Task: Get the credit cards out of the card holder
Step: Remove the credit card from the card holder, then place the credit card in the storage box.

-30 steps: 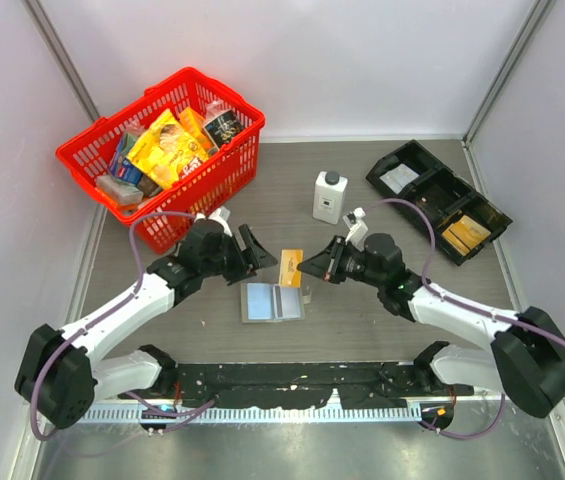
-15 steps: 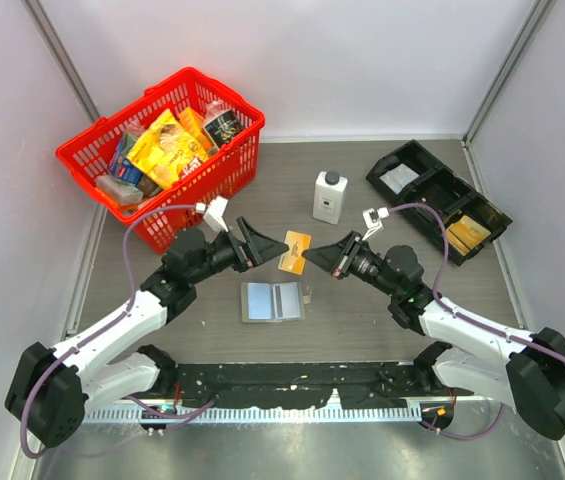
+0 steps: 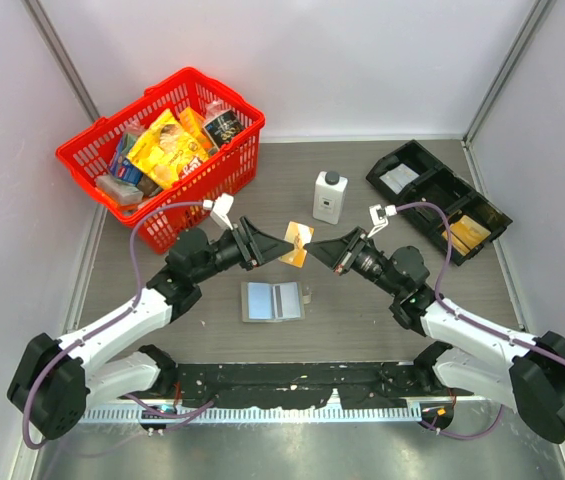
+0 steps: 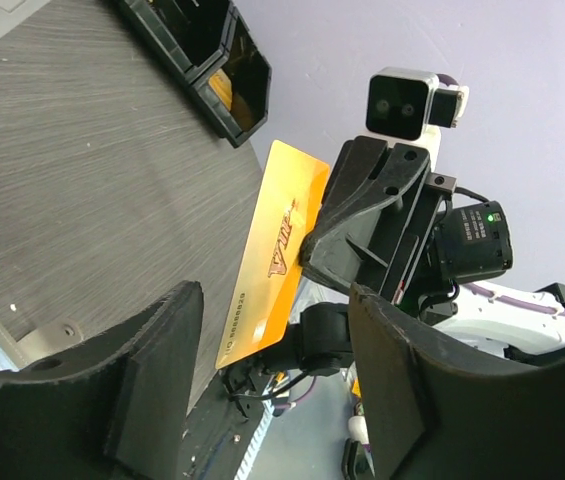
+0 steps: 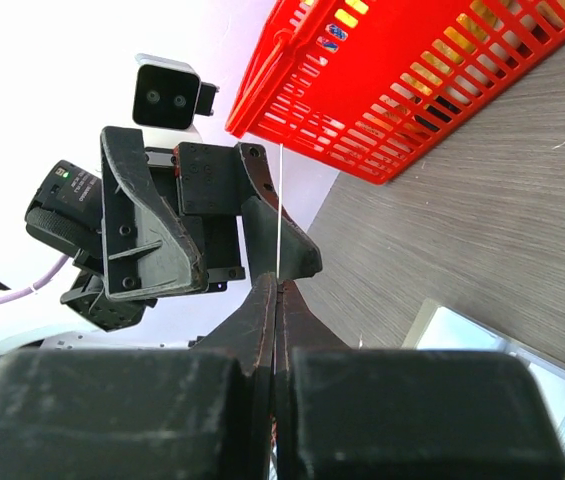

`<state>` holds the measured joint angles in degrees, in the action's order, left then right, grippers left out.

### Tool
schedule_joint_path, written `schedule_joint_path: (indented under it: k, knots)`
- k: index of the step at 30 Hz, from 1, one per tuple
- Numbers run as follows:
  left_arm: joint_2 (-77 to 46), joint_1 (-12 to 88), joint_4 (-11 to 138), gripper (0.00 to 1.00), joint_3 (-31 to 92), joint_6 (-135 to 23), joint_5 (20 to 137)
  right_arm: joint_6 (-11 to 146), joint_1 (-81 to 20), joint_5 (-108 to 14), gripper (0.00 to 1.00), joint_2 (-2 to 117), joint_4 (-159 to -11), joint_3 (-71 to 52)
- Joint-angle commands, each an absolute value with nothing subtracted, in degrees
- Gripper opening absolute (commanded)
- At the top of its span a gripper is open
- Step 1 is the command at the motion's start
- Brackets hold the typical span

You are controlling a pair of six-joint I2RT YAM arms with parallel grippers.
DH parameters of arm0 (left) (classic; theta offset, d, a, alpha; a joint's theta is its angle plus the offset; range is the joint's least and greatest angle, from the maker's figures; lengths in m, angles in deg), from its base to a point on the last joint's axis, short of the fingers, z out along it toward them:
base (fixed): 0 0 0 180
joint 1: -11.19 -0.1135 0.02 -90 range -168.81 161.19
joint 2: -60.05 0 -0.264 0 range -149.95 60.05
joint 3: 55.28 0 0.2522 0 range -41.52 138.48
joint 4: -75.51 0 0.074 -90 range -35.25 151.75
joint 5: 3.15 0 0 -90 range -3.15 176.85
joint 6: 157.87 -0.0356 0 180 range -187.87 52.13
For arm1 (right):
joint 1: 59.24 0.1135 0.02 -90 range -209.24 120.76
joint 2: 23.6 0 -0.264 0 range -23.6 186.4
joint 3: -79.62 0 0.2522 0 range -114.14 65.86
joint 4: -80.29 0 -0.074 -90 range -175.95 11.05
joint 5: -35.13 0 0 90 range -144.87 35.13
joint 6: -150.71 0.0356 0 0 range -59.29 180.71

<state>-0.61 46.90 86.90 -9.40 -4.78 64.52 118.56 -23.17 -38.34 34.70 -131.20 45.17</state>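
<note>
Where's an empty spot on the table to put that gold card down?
Bare grey table lies between the red plastic basket and the white bottle, and again between the long black tray and the right arm. The middle is crowded: the left gripper and right gripper meet at the gold card above the open grey card holder.

the worktop (image 3: 362, 320) under the fingers (image 3: 258, 245) is grey-brown with thin wood lines on it. far past the fingers stands a plain pale back wall (image 3: 312, 60). another pale wall (image 3: 12, 200) stands off to the left of the fingers, and one more stands off to the right. a thin grey metal strip (image 3: 62, 60) runs up each back corner. behind the fingers, at the near edge, lies a shiny metal sheet (image 3: 292, 445). the light is soft and even.
</note>
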Motion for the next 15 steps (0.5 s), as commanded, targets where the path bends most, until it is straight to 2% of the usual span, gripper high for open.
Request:
schedule_joint_path:
  k: [1,8,12,15]
  knots:
    - [-0.8,47.8,92.1,0.61,-7.5,-3.8,63.0,118.8,-23.6,-39.8,0.01,32.9,-135.2,43.1]
    - [-2.2,49.3,93.0,0.47,-7.6,-3.7,63.6,119.6,-23.6,-39.7,0.01,33.2,-136.8,43.1]
    - [-1.9,49.5,93.5,0.26,-7.6,-4.0,63.9,119.6,-23.6,-39.9,0.01,33.1,-136.8,43.1]
    - [-1.6,49.5,90.6,0.01,-6.5,-6.4,63.7,119.6,-23.6,-39.5,0.01,33.4,-136.7,43.1]
